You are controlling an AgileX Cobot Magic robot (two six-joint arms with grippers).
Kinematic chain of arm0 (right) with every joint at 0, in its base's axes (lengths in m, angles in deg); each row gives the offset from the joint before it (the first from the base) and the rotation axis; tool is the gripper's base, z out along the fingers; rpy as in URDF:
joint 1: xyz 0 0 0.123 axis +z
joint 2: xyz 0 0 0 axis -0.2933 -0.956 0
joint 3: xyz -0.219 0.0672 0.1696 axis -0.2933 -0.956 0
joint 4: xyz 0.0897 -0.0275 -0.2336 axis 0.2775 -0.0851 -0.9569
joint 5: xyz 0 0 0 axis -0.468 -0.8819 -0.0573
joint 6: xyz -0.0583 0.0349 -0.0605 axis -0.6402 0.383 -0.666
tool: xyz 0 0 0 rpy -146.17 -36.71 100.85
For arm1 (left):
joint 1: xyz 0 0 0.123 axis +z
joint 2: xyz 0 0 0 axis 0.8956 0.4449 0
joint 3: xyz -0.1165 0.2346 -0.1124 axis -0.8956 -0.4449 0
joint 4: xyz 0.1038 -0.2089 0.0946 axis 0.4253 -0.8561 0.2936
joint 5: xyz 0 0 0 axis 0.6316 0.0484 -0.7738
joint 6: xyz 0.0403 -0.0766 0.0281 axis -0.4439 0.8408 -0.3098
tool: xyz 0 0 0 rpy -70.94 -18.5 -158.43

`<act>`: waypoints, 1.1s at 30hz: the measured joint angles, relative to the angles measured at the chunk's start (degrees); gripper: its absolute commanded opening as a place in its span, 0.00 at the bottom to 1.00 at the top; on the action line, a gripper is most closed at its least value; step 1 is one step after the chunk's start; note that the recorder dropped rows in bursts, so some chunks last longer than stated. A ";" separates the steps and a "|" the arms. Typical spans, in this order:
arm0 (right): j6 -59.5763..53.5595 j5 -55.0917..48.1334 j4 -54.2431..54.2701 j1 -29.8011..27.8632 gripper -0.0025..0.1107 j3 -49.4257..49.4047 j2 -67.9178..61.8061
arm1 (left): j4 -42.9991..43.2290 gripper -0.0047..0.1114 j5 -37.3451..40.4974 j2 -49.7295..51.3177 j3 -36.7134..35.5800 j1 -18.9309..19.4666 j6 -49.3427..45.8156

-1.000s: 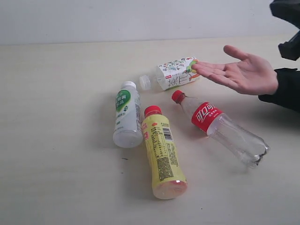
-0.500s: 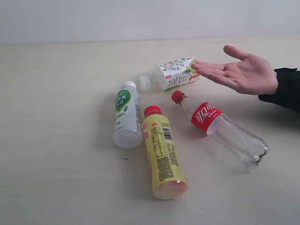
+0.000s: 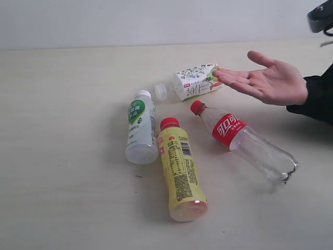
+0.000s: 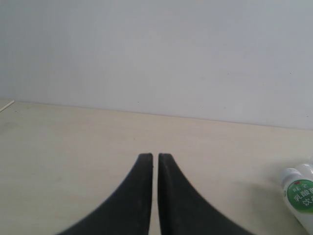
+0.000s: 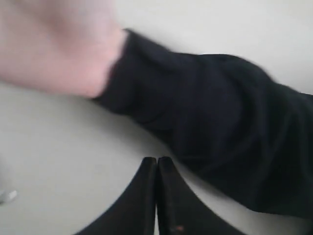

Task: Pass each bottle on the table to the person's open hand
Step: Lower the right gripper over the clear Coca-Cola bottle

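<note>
No handover done: four bottles (image 3: pixel 179 133) lie on the counter (image 3: pixel 62 198), near the person's open hand (image 3: pixel 270 80). Left claw (image 4: pixel 155 157) and right claw (image 5: pixel 157 161) closed, empty.

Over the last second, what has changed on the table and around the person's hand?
Only the dark arm part at the exterior view's upper right corner changed: big there a second ago, gone half a second ago, now a small piece. Nothing was grasped or released. The four bottles lie unmoved on the table, the open hand stays out, and both grippers stay shut.
</note>
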 measured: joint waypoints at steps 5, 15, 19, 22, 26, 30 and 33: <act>-23.63 -4.63 21.48 1.35 0.05 0.69 -2.19 | 0.00 0.10 0.00 0.00 0.00 0.00 0.00; -30.43 -7.68 31.53 1.59 0.43 0.69 -5.91 | 0.00 0.10 0.00 0.00 0.00 0.00 0.00; -27.28 -7.45 33.53 1.59 0.45 0.69 -6.01 | 0.00 0.10 0.00 0.00 0.00 0.00 0.00; -27.06 -7.24 34.57 2.30 0.58 0.69 -6.01 | 0.00 0.10 0.00 0.00 0.00 0.00 0.00; -29.17 -6.52 34.57 6.45 0.64 0.69 -6.01 | 0.00 0.10 0.00 0.00 0.00 0.00 0.00; -30.35 -5.90 34.33 10.91 0.66 0.69 -6.58 | 0.00 0.10 0.00 0.00 0.00 0.00 0.00; -30.05 -4.51 32.20 13.33 0.66 0.69 -6.82 | 0.00 0.10 0.00 0.00 0.00 0.00 0.00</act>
